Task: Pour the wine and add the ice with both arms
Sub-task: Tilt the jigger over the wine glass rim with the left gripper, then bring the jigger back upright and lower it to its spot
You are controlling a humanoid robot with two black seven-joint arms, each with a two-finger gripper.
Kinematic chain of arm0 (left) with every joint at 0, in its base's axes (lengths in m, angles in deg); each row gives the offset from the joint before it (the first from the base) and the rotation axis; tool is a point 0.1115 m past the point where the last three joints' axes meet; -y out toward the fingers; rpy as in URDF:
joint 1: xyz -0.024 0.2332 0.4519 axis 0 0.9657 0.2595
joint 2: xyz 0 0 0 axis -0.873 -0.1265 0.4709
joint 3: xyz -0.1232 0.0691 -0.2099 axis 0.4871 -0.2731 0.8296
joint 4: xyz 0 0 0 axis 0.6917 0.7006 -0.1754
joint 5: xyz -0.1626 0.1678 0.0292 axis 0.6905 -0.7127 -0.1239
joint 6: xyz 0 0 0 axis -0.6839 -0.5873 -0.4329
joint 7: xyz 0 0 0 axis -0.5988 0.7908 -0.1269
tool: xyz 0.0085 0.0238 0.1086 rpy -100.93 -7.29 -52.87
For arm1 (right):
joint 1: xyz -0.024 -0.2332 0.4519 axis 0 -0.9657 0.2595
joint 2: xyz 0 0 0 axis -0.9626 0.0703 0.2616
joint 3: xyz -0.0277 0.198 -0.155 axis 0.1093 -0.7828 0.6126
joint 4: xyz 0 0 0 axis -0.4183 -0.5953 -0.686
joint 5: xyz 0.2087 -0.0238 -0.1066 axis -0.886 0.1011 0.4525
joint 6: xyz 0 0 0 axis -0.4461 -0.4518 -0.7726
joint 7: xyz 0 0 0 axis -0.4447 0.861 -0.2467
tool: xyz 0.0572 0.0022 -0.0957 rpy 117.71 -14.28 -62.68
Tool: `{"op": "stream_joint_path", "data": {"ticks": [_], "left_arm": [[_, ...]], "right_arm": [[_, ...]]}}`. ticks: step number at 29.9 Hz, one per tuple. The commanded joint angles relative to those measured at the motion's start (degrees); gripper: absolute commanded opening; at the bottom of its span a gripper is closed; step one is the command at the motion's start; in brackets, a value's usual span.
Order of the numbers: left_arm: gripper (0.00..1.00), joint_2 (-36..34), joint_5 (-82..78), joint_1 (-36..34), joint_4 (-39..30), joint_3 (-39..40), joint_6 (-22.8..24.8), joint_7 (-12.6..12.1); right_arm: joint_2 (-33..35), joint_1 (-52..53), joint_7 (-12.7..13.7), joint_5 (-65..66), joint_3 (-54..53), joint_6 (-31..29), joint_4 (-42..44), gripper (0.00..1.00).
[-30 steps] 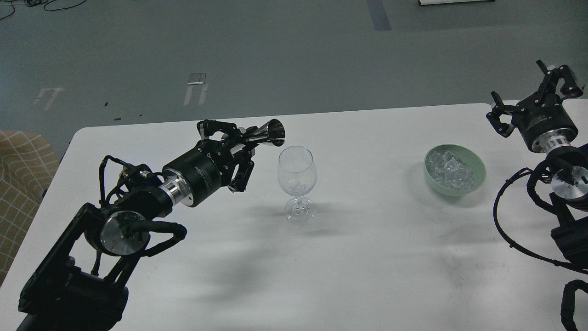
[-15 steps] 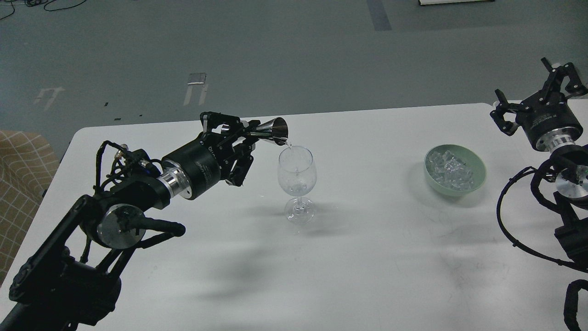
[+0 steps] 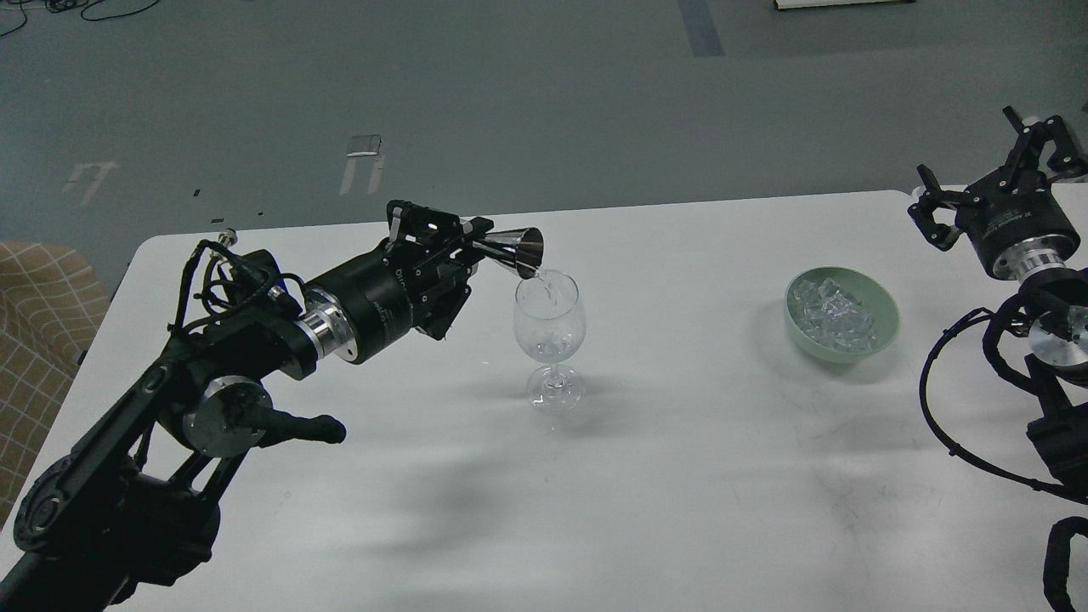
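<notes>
Left end effector (image 3: 463, 242) tips conical steel jigger (image 3: 514, 248) over seemingly clear glass (image 3: 549, 327)

The right arm (image 3: 1050, 357) is cut off by the right edge; the wine (image 3: 548, 344) is barely discernible.

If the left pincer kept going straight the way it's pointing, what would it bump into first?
The left pincer points right, holding a metal cup tipped over the wine glass. Going straight on, the cup would probably hit the glass's rim first, though depth is hard to judge from this view.
</notes>
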State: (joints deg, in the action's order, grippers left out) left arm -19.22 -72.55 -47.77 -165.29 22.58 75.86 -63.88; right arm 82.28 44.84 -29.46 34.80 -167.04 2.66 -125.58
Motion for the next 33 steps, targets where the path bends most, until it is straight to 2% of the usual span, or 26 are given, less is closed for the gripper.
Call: {"op": "stream_joint_path", "data": {"ticks": [1,14,20,24,33], "left_arm": [[0.11,-1.55,-1.73,-0.75,0.09,-0.06,0.43,-0.01],[0.11,-3.13,-5.42,-3.04,0.18,-2.34,3.42,-0.09],[0.12,-3.57,-8.85,-5.85,0.44,-3.23,6.32,-0.01],[0.12,-3.57,-9.12,-6.90,0.44,-3.23,9.12,-0.93],[0.12,-3.92,-18.26,-6.99,0.44,-3.31,11.77,-0.93]], "right_arm": [[0.00,-0.04,0.00,0.00,-0.40,-0.05,0.00,1.00],[0.00,-0.04,0.00,0.00,-0.48,-0.05,0.09,1.00],[0.00,-0.04,0.09,-0.09,-1.63,-0.05,0.09,1.00],[0.00,-0.04,0.09,-0.09,-1.80,-0.22,0.09,1.00],[0.00,-0.04,0.09,-0.09,-1.80,-0.23,0.17,1.00]]}}
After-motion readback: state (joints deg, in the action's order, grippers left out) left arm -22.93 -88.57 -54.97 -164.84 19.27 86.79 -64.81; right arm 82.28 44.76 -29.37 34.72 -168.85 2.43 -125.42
